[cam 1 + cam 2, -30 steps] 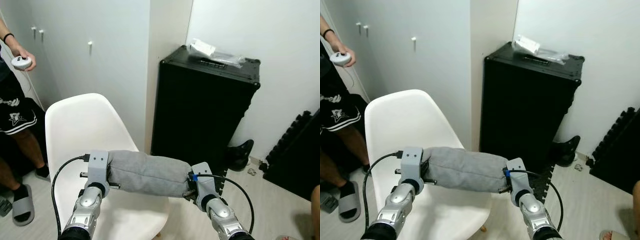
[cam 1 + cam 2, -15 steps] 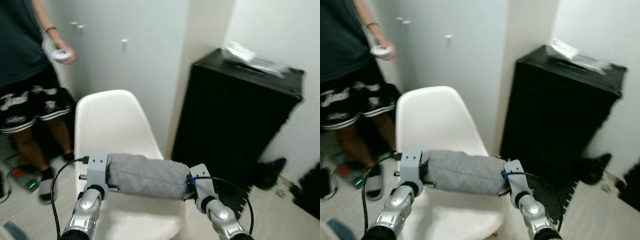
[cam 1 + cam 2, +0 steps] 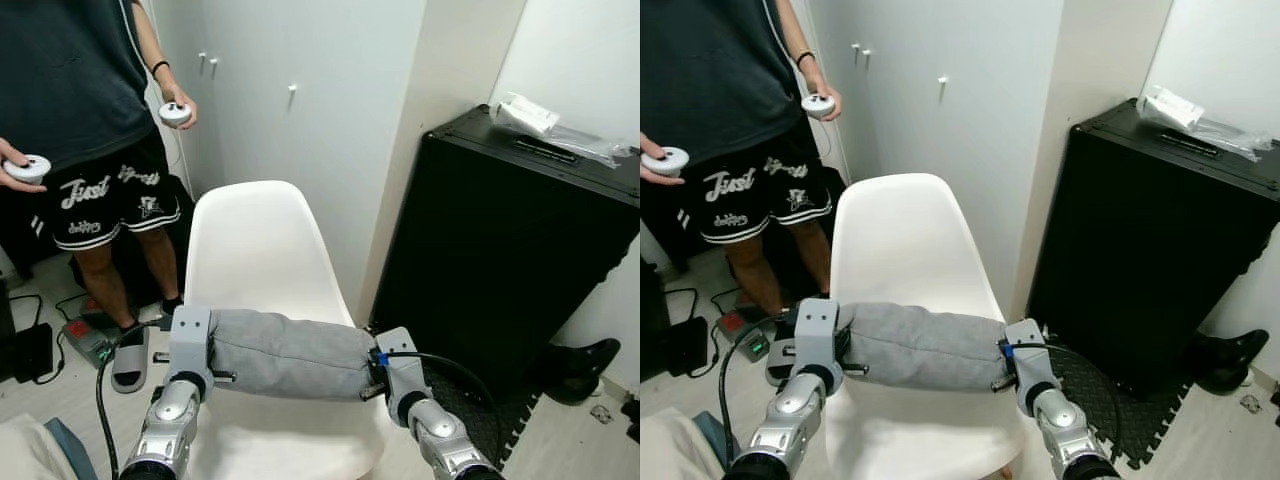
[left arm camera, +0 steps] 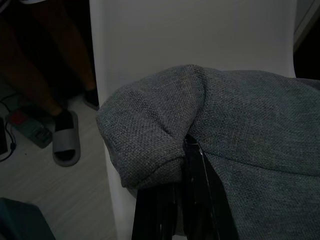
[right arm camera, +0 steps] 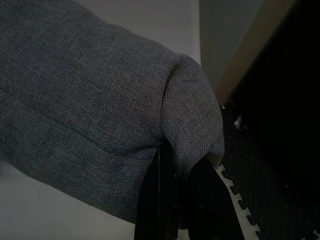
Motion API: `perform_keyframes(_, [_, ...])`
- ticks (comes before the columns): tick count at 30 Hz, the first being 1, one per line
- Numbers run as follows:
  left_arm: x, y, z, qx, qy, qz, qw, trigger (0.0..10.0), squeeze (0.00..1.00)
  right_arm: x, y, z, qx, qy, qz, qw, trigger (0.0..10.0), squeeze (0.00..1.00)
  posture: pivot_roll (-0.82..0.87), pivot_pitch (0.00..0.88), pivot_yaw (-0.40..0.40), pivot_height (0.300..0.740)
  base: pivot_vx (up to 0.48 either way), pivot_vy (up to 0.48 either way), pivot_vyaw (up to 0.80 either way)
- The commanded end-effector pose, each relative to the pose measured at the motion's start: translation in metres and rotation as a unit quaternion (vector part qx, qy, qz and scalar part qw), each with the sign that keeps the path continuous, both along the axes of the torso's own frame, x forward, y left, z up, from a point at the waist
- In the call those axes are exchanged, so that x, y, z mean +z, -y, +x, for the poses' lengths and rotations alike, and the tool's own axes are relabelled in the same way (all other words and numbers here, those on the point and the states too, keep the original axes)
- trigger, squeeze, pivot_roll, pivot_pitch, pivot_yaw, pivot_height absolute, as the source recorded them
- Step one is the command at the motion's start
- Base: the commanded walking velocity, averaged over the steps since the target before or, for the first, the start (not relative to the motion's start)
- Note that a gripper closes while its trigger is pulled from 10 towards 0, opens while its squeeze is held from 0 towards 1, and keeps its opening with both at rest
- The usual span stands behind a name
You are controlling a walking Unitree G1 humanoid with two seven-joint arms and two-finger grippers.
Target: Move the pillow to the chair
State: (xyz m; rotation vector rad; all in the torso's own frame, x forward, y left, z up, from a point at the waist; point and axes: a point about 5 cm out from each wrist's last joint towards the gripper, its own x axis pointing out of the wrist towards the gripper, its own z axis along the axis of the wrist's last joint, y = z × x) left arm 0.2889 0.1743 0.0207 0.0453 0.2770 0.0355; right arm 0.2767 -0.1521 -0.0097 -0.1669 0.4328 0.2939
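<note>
Grey pillow (image 3: 285, 355) hangs lower centre above the white chair (image 3: 258, 262) seat, left hand (image 4: 176, 197) and right hand (image 5: 176, 197) each clamped on an end; release unevenly and you risk it rolling off the front edge.

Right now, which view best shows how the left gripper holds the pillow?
The left wrist view: the left gripper has its fingers pinched on the pillow corner. In the eye views the pillow's end hides its fingertips, while the right gripper holds the far end.
</note>
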Motion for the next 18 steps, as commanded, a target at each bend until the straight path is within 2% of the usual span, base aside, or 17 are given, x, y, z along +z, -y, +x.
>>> perform_keyframes(1, [0.006, 0.006, 0.005, -0.011, 0.015, 0.003, 1.0, 10.0, 0.0, 0.006, -0.005, 0.006, 0.007, 0.013, 0.012, 1.0, 10.0, 0.0, -0.03, 0.039, -0.03, 0.74, 0.0, 0.0, 0.0])
perform_keyframes(5, [0.008, 0.006, 0.008, -0.01, 0.015, 0.006, 1.0, 10.0, 0.0, 0.006, -0.008, 0.006, 0.008, 0.007, 0.025, 1.0, 10.0, 0.0, -0.02, 0.048, -0.033, 0.725, 0.0, 0.0, 0.0])
perform_keyframes(13, [0.008, 0.006, 0.008, -0.008, 0.014, 0.005, 1.0, 10.0, 0.0, 0.004, -0.013, 0.004, 0.025, 0.003, 0.022, 0.999, 10.0, 0.0, -0.02, 0.057, -0.027, 0.686, 0.0, 0.0, 0.0])
perform_keyframes(18, [0.005, 0.004, 0.008, -0.009, 0.007, 0.014, 1.0, 10.0, 0.0, 0.001, -0.016, 0.002, 0.056, -0.008, -0.002, 0.998, 10.0, 0.0, -0.02, 0.061, -0.026, 0.686, 0.0, 0.0, 0.0])
